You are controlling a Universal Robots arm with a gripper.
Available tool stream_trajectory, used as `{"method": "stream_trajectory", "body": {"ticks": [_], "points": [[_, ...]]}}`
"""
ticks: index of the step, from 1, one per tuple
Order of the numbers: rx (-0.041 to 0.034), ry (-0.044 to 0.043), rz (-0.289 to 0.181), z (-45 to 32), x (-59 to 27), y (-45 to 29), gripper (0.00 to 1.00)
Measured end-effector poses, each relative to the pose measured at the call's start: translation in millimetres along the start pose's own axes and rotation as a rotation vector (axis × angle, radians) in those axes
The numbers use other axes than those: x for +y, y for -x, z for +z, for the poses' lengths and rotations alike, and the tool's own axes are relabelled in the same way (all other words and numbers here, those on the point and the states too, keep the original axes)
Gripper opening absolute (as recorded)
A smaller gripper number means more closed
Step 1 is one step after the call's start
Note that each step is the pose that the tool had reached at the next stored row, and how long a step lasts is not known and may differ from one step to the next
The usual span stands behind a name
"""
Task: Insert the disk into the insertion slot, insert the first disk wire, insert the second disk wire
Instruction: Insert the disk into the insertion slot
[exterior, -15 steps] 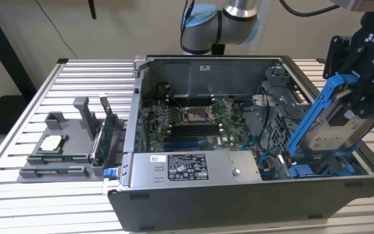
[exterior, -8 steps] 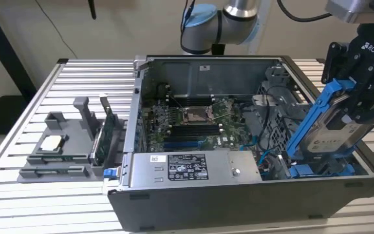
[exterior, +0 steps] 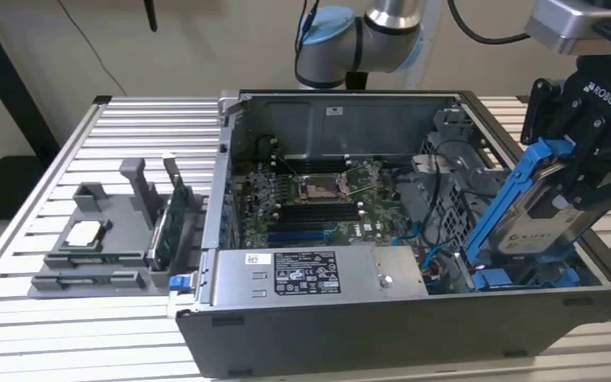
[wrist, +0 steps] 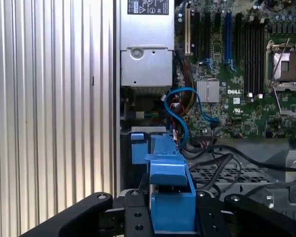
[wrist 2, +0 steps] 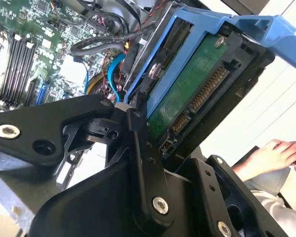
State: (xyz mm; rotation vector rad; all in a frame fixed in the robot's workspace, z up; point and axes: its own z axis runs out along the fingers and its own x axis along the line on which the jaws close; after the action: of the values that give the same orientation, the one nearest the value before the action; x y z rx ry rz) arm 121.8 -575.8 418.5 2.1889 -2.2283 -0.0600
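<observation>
One gripper (exterior: pixel 576 187) is closed on the single disk (exterior: pixel 528 219), gripping its blue carrier at the upper end. The disk is tilted inside the open computer case (exterior: pixel 391 334) at the exterior view's right, low end just above the insertion slot (wrist: pixel 214 174), blue cables (wrist: pixel 180 116) near beside.

Blue-framed silver disk (exterior: pixel 531 219); steeply tilted; upper end gripped.

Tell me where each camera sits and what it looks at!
Exterior view: off the arm, looking down into the open computer case; arm and pincer gripping the disk show.
First wrist view: on the arm, looking past the disk at the motherboard; pincer fingers show.
Second wrist view: on the arm, facing the disk's green underside; pincer fingers show.
Shared: all three show the disk.
</observation>
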Motion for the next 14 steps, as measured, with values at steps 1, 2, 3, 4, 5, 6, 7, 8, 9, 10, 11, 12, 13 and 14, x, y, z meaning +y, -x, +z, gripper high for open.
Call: {"method": "stream_trajectory", "body": {"ticks": [1,2,3,4,5,6,7,8,9,10,11,12,13,14], "points": [[-0.0001,0.0000,0.000,1.9,-0.1,0.0,0.33],[-0.0002,0.0000,0.000,3.7,-0.1,0.0,0.33],[-0.0009,0.0000,0.000,5.3,-0.2,-0.1,0.33],[-0.0033,0.0000,0.000,6.1,-0.2,-0.1,0.33],[-0.0068,0.0001,0.000,6.6,-0.3,-0.1,0.33],[-0.0102,0.0001,0.000,7.3,-0.3,-0.1,0.33],[-0.0130,0.0001,0.000,7.9,-0.4,0.0,0.33],[-0.0140,0.0003,-0.001,8.5,-1.0,0.0,0.33],[-0.0140,0.0003,-0.001,9.1,-1.6,0.0,0.33],[-0.0138,0.0003,-0.001,9.6,-2.0,0.0,0.33],[-0.0134,0.0004,0.000,10.1,-2.4,-0.1,0.33],[-0.0129,0.0004,0.000,11.1,-2.6,-0.1,0.33],[-0.0125,0.0004,0.000,12.6,-2.7,-0.1,0.33],[-0.0133,0.0004,0.000,14.7,-2.8,-0.2,0.33]]}}
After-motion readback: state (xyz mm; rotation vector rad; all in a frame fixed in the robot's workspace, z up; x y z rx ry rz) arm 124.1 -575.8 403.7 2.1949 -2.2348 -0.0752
